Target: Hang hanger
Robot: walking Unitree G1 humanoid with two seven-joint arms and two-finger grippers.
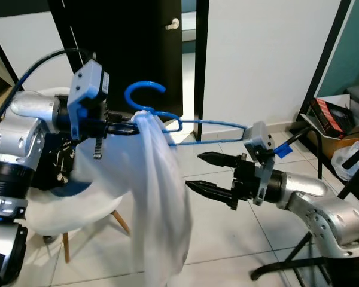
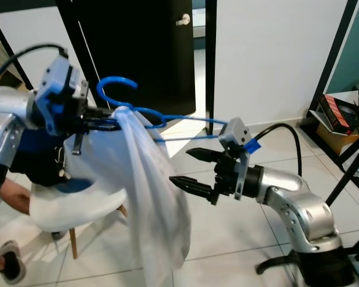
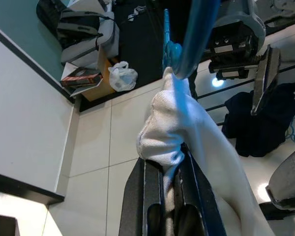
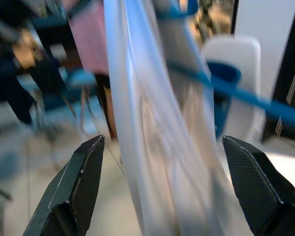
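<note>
Two grippers attend: left gripper [image 1: 128,122] clamped on the light, stiff blue hanger [image 1: 167,122] through its limp white garment [image 1: 161,197], right gripper [image 1: 206,174] spread apart beside it.

Hanger [image 1: 167,119]: blue, thin, smooth, glossy finish, wire-like with a coated look. Garment [image 1: 161,203]: white cloth, soft, matt, thin enough to look slightly sheer; knit texture shows at the bunched edge in the left wrist view. Left gripper [image 3: 169,196] fingers: black, matt, smooth, closed on that cloth. Right gripper [image 1: 209,173] fingers [image 4: 78,187]: black with fine woven texture, spread apart. Arms: brushed silver metal. Floor [image 1: 227,239]: pale glossy tile. Chair [image 1: 66,209]: white smooth plastic seat, wooden legs
</note>
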